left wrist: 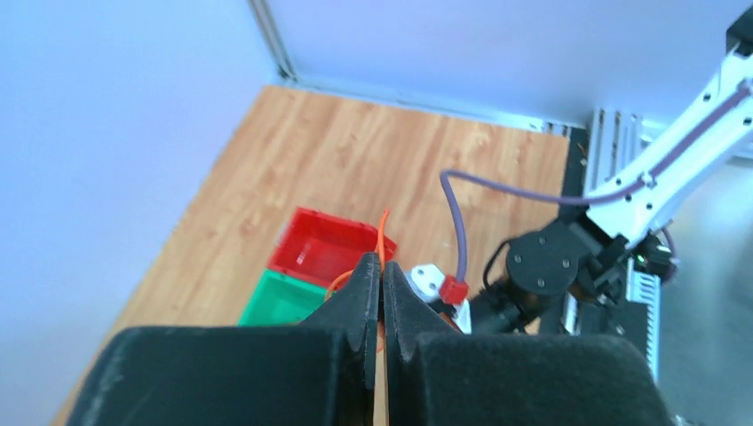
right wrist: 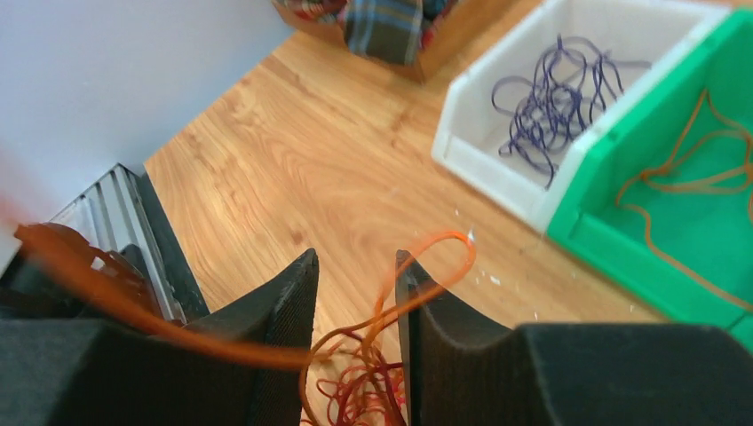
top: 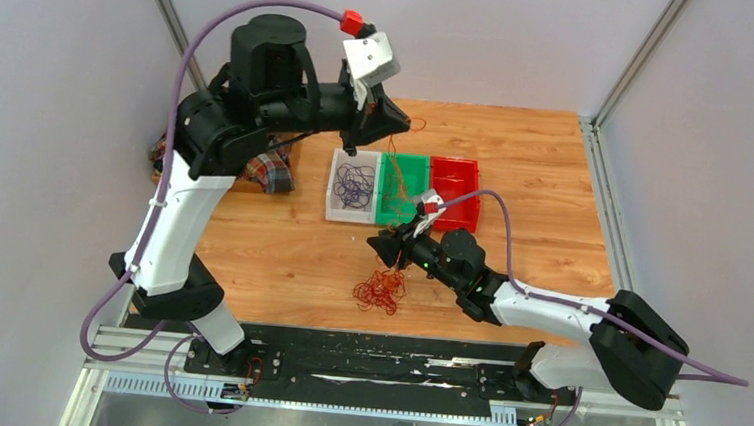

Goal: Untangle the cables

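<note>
**A:** Left gripper (left wrist: 381,266) is up high, fingers pinched tight on an orange cable (left wrist: 384,232), above the green bin (top: 411,165).

**B:** Right gripper (right wrist: 355,262) is low, fingers half apart. An orange strand (right wrist: 448,241) crosses the gap, unclamped. The clump (top: 380,290) lies on the table (top: 280,246) beneath. Purple cables (top: 355,184) sit in the white bin (top: 333,212).
</note>
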